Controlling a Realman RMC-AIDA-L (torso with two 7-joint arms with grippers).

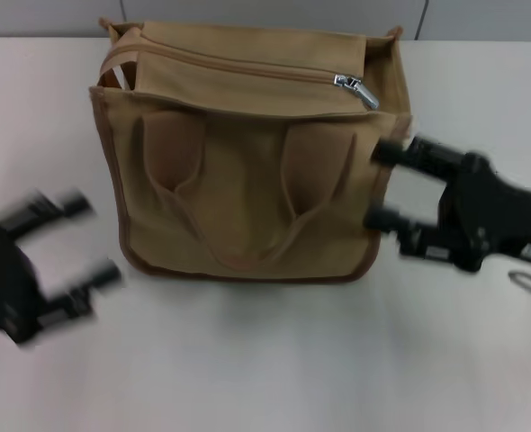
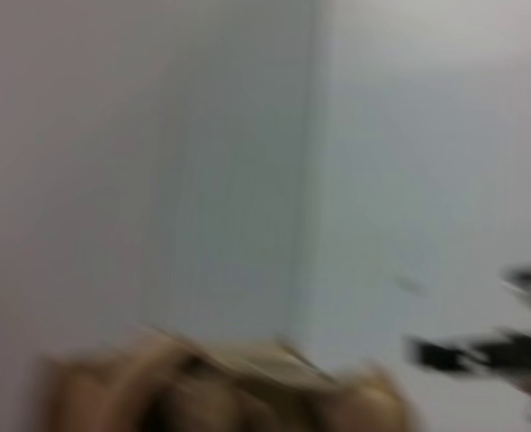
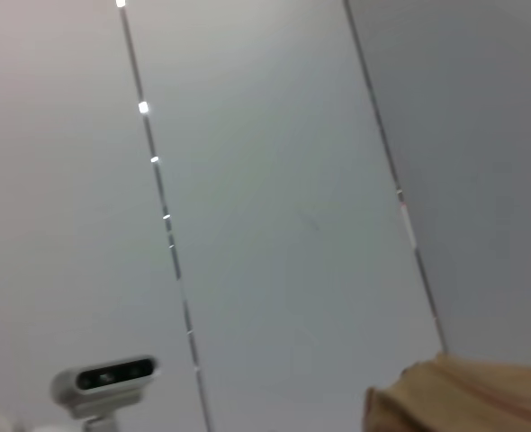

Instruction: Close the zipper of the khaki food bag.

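- The left gripper [image 1: 87, 241] is seen low on the robot's left side of the table [image 1: 265, 360], smeared by motion; its two fingers are spread apart with nothing between them, and it stands clear of the bag.
- The right gripper [image 1: 381, 185] is seen on the robot's right, its two fingers parted and pointed at the bag's right edge; whether the tips touch the fabric cannot be made out. Its arm is cut off by the frame edge.
- A small loop of cable is partly cut off at the right edge, beside that arm.
- The khaki food bag [image 1: 247, 198] stands upright in the middle of the table, between the two grippers, one looped handle hanging down the near face.
- The zipper [image 1: 238, 65] runs across the top panel behind; its silver pull tab [image 1: 355, 88] lies at the right end. The left end of the top looks slightly gaped, though this is hard to judge.
- In the left wrist view the bag [image 2: 229, 387] is only a tan blur, with a dark blurred gripper [image 2: 463, 353] farther off.
- In the right wrist view only a corner of the bag [image 3: 463, 396] is caught, and a white camera unit [image 3: 108, 378] is seen beyond it.
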